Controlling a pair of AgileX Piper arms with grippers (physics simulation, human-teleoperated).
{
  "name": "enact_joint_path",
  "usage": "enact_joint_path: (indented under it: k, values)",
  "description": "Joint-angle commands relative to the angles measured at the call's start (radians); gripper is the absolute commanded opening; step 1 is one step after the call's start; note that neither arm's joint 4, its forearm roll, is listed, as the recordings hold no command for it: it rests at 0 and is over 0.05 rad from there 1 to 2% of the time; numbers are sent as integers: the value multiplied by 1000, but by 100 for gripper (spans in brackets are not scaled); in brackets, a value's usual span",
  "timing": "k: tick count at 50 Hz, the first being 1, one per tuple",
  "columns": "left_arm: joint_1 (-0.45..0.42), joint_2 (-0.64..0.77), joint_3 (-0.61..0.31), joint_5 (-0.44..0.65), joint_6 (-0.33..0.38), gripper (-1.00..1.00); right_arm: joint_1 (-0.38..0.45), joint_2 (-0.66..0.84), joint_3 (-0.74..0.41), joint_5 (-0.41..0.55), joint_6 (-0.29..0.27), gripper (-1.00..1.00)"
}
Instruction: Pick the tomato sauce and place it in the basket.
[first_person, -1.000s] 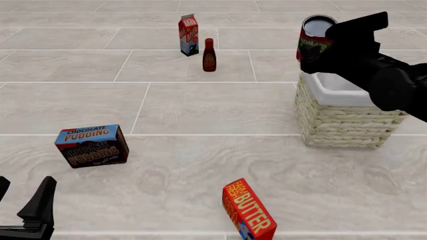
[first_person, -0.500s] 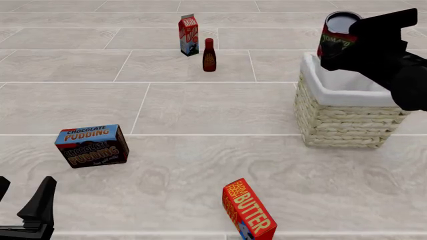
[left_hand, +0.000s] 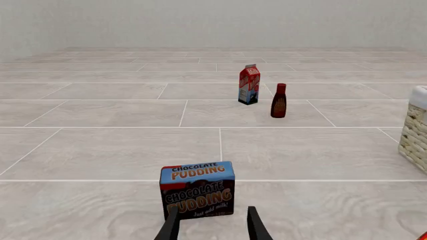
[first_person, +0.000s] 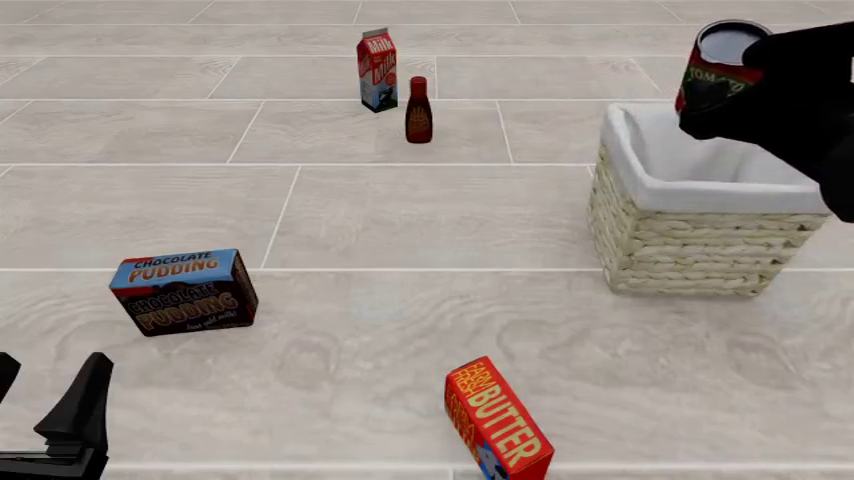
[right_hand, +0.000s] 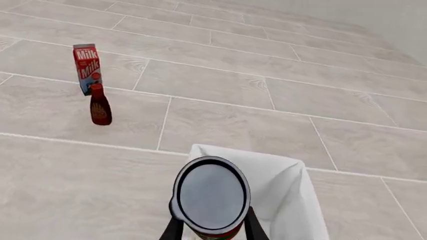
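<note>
The tomato sauce can (first_person: 718, 68), red label with a green band and a grey metal top, is held in the air by my right gripper (first_person: 747, 85), tilted, above the basket (first_person: 694, 235). The basket is pale wicker with a white cloth lining and stands at the right. In the right wrist view the can's top (right_hand: 211, 195) sits between the fingers, over the basket's white lining (right_hand: 287, 190). My left gripper (first_person: 47, 420) is open and empty at the near left edge; in the left wrist view its fingertips (left_hand: 170, 227) show just before the pudding box.
A chocolate pudding box (first_person: 183, 291) lies at the near left. A butter box (first_person: 497, 420) lies near the front middle. A milk carton (first_person: 378, 69) and a dark red-brown bottle (first_person: 418, 111) stand at the back middle.
My right gripper has carried the can to the right, from the basket's left side to above its inside. The left arm has not moved.
</note>
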Motion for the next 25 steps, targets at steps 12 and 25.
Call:
enact_joint_path:
  k: [12,25]
  values:
    - [0,0,0,0,0,100,-53,2,-3,-9,31,-100]
    - [0,0,0,0,0,100,-74,23,-17,-14,37,-100]
